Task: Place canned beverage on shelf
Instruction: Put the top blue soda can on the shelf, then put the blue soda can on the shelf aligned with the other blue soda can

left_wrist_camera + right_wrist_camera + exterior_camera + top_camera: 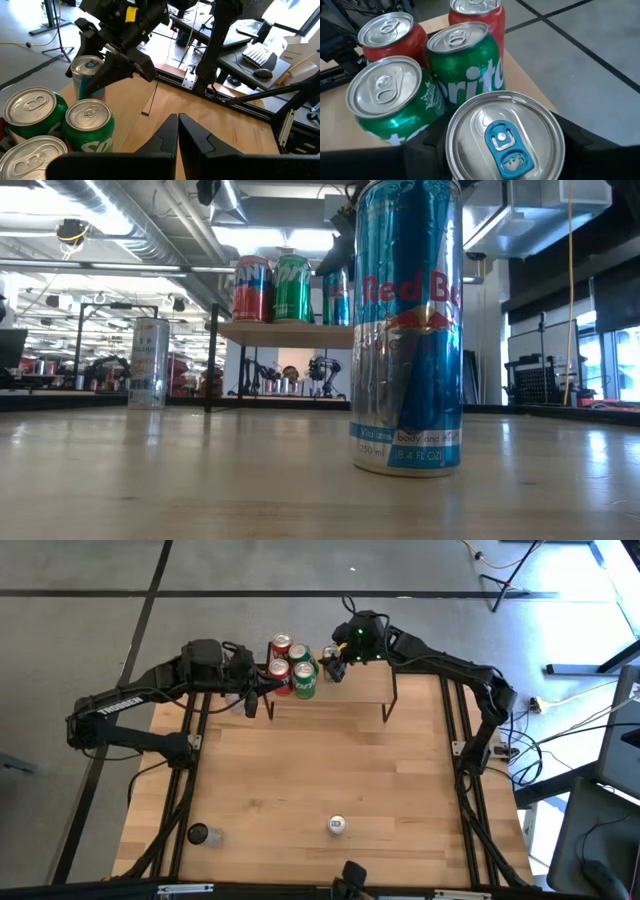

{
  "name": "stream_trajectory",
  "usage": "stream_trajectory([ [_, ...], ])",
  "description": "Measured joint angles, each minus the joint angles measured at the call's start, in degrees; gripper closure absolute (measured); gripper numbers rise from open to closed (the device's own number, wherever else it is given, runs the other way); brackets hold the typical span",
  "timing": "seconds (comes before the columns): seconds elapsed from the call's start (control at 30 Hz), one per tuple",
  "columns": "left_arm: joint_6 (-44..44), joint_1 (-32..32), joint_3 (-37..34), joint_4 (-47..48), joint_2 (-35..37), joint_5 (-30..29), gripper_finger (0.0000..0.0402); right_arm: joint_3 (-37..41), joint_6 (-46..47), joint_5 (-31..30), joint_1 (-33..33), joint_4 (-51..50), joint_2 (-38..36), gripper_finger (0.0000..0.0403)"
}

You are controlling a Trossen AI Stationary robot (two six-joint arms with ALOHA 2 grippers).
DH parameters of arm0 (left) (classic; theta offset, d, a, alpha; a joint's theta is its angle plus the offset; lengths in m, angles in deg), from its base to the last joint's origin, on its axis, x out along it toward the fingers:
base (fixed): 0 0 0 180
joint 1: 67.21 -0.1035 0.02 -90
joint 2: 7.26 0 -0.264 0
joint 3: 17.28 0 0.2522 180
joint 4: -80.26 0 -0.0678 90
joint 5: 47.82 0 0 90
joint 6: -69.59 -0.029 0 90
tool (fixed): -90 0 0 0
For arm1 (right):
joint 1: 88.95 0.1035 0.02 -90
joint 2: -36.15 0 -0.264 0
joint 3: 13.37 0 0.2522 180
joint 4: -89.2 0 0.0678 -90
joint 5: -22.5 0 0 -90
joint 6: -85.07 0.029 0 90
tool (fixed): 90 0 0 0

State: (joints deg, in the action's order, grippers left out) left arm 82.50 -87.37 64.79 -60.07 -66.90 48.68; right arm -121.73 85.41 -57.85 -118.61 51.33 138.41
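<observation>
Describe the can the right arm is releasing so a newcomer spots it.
Find the shelf at the table's far edge, with four cans clustered on its left part. Beside them, the right gripper is opening around a slim can: the only blue-tabbed one, unlike the red and green cans.

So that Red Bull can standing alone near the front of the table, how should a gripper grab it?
Grip the Red Bull can around the middle of its tall, straight, round wall, coming in level from the side. It stands upright with bare table all around, so either arm has room.
</observation>
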Motion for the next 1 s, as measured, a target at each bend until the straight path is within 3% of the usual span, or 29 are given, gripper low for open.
stream_trajectory([
  [0.2,0.00,0.00,0.00,-1.25,-0.02,0.00,0.0395,-0.09,0.03,0.06,0.06,0.69,-0.07,0.0057],
  [0.33,0.00,0.00,0.00,-2.46,-0.02,0.08,0.0395,-0.07,-0.47,-0.70,0.03,0.92,-1.16,0.0014],
  [0.57,0.00,0.00,0.00,-2.59,-0.02,0.31,0.0395,-0.85,-0.60,-1.82,0.05,-3.78,-7.66,0.0019],
  [0.7,0.01,0.78,0.00,-2.52,-0.20,0.29,0.0395,-1.55,0.49,3.25,2.11,-13.94,-14.42,0.0027],
  [0.83,0.09,3.50,0.00,-2.45,-1.51,0.61,0.0395,1.12,0.74,4.98,8.00,-22.93,-19.74,0.0036],
  [1.0,2.58,9.49,0.00,-2.39,-4.70,1.18,0.0395,13.33,5.24,3.82,18.28,-19.72,-27.51,0.0046],
])
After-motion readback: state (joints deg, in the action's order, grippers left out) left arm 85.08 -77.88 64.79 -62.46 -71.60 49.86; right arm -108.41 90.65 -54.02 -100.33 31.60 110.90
